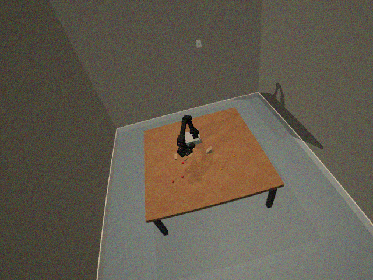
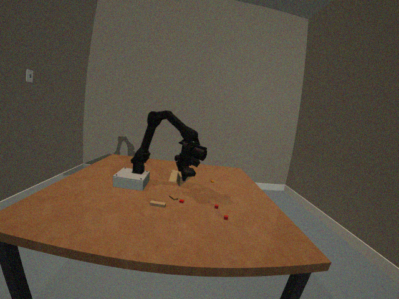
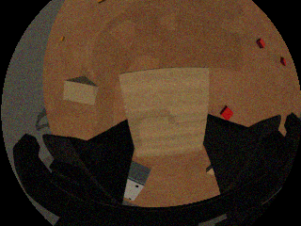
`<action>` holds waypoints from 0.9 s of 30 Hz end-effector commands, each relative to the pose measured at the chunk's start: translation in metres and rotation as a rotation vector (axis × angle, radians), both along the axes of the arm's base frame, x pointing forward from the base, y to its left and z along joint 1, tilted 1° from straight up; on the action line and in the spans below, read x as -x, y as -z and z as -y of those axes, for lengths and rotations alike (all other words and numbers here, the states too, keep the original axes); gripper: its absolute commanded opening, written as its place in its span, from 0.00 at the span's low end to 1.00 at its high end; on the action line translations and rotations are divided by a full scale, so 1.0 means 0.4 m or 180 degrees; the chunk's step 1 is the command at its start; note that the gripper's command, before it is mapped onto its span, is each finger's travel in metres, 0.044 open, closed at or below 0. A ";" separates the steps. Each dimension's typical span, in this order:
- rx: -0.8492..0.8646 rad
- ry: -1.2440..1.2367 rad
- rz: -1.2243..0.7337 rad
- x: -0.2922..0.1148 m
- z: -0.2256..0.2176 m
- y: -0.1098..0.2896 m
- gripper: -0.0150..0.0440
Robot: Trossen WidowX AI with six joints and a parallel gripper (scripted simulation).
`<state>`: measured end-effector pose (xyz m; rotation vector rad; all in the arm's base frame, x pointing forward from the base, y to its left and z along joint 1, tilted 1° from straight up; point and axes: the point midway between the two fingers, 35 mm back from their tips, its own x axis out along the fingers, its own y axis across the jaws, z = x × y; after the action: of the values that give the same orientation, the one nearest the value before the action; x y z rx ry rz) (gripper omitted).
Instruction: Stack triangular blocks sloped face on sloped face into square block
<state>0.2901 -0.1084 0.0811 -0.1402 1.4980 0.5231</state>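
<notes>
Your wrist view shows what the far cameras blur: the pincer (image 3: 166,151) clenched on one triangular block (image 3: 166,112), held above the table (image 3: 188,19). The other triangular block (image 3: 79,90) lies just to its left there; the exterior view places it (image 2: 157,203) beside the gripper.

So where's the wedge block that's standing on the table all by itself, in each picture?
Top: the wedge stands just right of the arm.
Exterior: the wedge shows just left of the gripper.
Wrist: the wedge is left of the held block.
Shared landmark: the red cube nearest the gripper.
</notes>
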 end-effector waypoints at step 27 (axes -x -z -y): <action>0.0817 -0.2923 0.0571 -0.010 -0.007 -0.025 0.25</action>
<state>0.2944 -0.1059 0.0898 -1.0071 1.2786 0.9749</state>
